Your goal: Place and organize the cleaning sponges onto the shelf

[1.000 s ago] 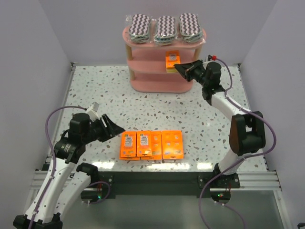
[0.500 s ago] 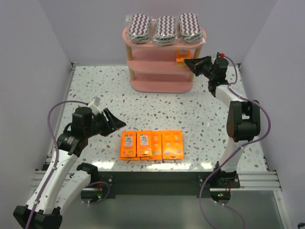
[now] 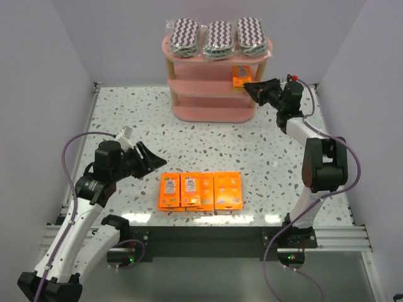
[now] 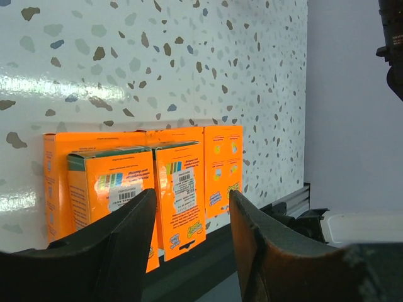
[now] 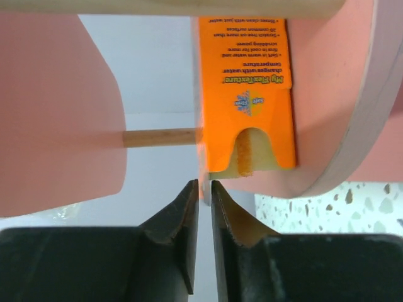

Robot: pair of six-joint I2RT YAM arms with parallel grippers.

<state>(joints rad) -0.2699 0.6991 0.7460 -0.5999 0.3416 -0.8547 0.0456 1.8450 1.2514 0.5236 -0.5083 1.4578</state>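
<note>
Now orange packets (image 3: 201, 190) on the tabletop (image 3: 189, 138), long axes twelve-to-six, lie at four o'clock of the nearer, open left end effector (image 3: 154, 165); the barely parted right end effector (image 3: 246, 87) faces the shelf (image 3: 208, 111).

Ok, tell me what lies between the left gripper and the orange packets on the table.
Nothing: the top view shows only bare table between the left gripper and the packets.
</note>
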